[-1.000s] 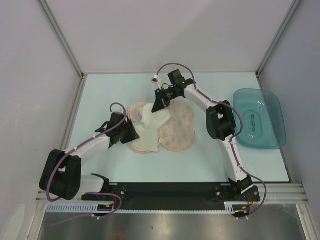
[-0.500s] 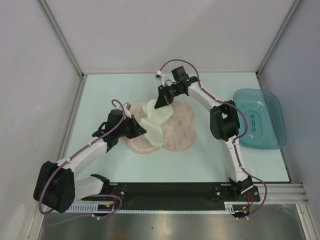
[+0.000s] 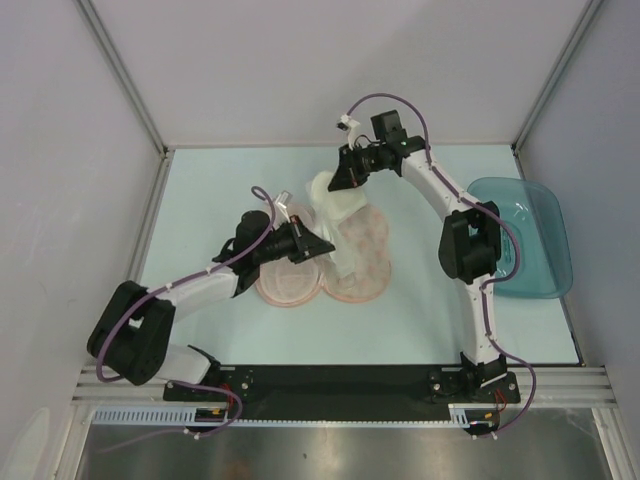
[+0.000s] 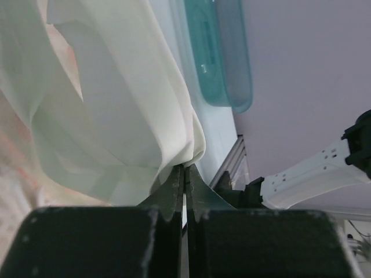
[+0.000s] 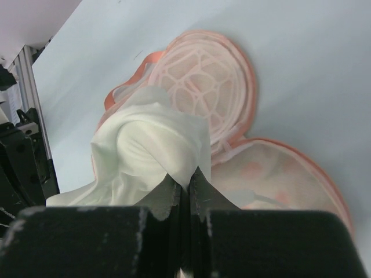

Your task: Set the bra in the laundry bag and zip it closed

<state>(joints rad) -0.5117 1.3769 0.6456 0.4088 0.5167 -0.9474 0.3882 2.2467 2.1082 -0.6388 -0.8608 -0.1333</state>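
The white bra (image 3: 338, 215) hangs stretched above the open peach-pink laundry bag (image 3: 289, 285), which lies flat mid-table with its two lobes spread. My right gripper (image 3: 336, 186) is shut on the bra's far end and holds it up. My left gripper (image 3: 327, 247) is shut on the bra's near edge. In the left wrist view the jaws (image 4: 185, 169) pinch a fold of the bra (image 4: 116, 98). The right wrist view has the closed jaws (image 5: 188, 175) biting the bra (image 5: 145, 145) over the bag's mesh lining (image 5: 203, 75).
A translucent teal tray (image 3: 520, 240) sits at the table's right edge, also seen edge-on as the teal tray (image 4: 217, 52) from the left wrist. Grey enclosure walls and metal posts ring the table. The right arm (image 4: 313, 174) crosses close behind the bra.
My left gripper has shut on the bra and moved right. The right gripper has carried the bra's far end up and rightwards, pulling the bra off the bag's left lobe.
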